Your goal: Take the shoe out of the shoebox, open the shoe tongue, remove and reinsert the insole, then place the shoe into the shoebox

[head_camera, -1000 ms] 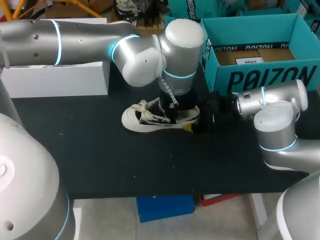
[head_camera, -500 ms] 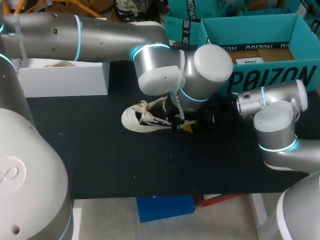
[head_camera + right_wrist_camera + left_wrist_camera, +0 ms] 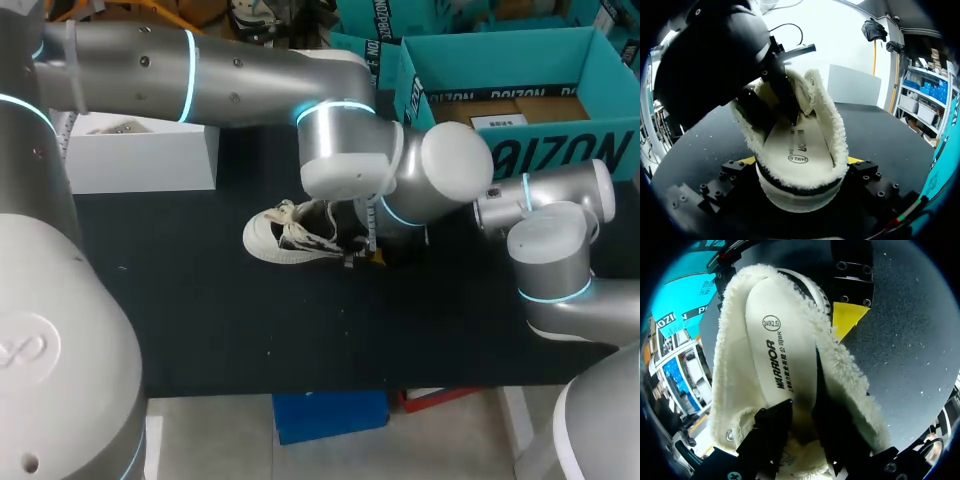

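On the black table, near the teal shoebox, the white shoe stands on its sole. The right gripper is clamped on its heel, with a yellow tip pressed against each side. The left gripper reaches down into the fleecy opening onto the insole. Whether it grips anything cannot be told.

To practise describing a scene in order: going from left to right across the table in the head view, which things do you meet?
white box → shoe → teal shoebox
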